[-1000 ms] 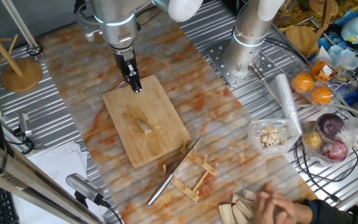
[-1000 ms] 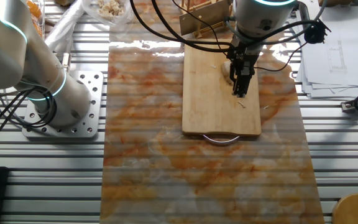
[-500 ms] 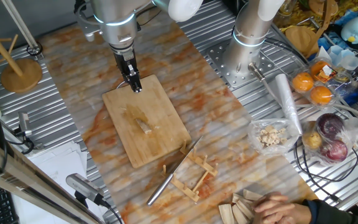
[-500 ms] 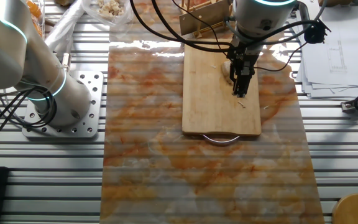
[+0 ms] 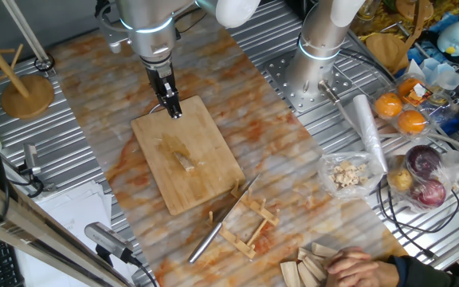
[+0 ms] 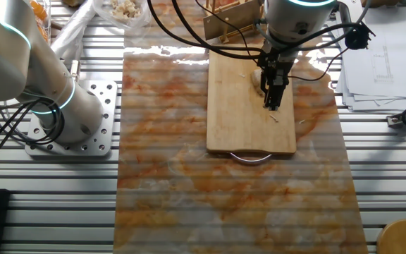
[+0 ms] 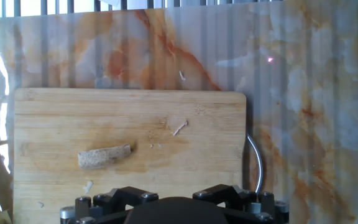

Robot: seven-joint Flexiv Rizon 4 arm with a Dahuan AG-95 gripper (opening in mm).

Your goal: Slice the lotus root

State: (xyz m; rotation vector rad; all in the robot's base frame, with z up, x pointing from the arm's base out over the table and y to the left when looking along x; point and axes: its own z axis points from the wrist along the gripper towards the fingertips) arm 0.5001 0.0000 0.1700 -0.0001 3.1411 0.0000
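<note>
While the dark two-finger pincer (image 5: 174, 110) hangs over the far edge of the rectangular bamboo cutting board (image 5: 205, 171), its fingers are wide open with nothing between them, though the fixed views show them only small. In the other fixed view the pincer (image 6: 271, 104) points down at the board (image 6: 235, 120) without clearly touching it. The hand view shows the two black fingers spread apart at the bottom of the frame.

On that board lies the lotus root (image 7: 104, 157), a small pale beige strip, stretched lengthwise near the board's middle (image 7: 55, 118); from one fixed view the lotus root (image 5: 185, 162) sits well apart from the pincer, toward the board's near half. A few tiny pale crumbs lie beside it.

Just off the board's near corner, a long steel knife (image 5: 221, 222) rests across a small wooden rack (image 5: 245, 225). The board sits on an orange-and-white marbled mat (image 5: 237, 88) spread over the ribbed metal worktop (image 5: 349, 231). Well away from the board, to the side, lie a clear plastic bag of pale chunks (image 5: 346, 174), two oranges (image 5: 401, 113) and two red onions (image 5: 425, 175). Beyond the rack, at the frame's lower edge, a person's hand (image 5: 363, 269) rests on a stack of pale wooden blocks (image 5: 309, 265).
</note>
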